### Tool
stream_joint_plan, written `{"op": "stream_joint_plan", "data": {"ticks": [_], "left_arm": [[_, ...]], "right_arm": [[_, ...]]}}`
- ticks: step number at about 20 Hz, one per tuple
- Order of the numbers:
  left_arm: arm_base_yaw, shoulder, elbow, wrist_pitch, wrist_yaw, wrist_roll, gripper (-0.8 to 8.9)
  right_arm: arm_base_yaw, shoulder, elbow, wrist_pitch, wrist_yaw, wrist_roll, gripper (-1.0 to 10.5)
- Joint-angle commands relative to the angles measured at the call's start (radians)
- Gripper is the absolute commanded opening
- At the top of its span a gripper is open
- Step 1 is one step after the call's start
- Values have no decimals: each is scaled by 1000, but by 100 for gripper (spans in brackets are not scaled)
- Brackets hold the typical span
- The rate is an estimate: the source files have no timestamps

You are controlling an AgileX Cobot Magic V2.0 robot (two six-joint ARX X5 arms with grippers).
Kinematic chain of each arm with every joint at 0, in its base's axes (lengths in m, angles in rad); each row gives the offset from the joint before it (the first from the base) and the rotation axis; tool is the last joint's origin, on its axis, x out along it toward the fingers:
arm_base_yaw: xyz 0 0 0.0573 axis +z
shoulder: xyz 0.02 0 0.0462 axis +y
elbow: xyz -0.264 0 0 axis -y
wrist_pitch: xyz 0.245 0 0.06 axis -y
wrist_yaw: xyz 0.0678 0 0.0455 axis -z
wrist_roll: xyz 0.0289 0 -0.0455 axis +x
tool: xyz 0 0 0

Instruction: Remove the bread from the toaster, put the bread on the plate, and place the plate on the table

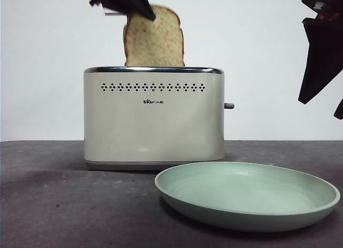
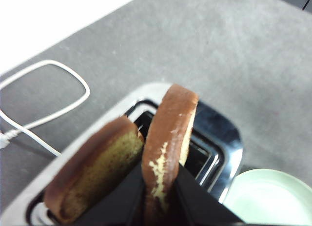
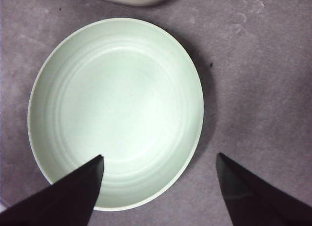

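Note:
The cream toaster (image 1: 154, 119) stands on the table (image 1: 53, 205). A tan speckled slice, the bread (image 1: 155, 42), rises from its slot. My left gripper (image 1: 140, 9) is shut on the bread's top left corner. In the left wrist view the jaws (image 2: 158, 174) clamp the bread (image 2: 168, 133) edge-on over the chrome-rimmed slot (image 2: 226, 140). A second slice (image 2: 95, 174) sits in the other slot beside it. The mint-green plate (image 1: 241, 218) lies on the table in front of the toaster to the right. My right gripper (image 1: 321, 60) hangs open above the plate (image 3: 117, 89), holding nothing.
A white cable (image 2: 53, 84) loops on the table behind the toaster. The toaster's side lever (image 1: 229, 105) sticks out toward the right gripper. The plate's edge shows in the left wrist view (image 2: 268, 196). A white wall stands behind the table.

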Motion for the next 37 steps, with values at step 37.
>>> {"op": "stream_joint_plan", "data": {"ticks": [37], "left_arm": [[-17,-852,-779,-7,112,-239,5]], "right_arm": [[6,133,16,75,33,29,336]]}}
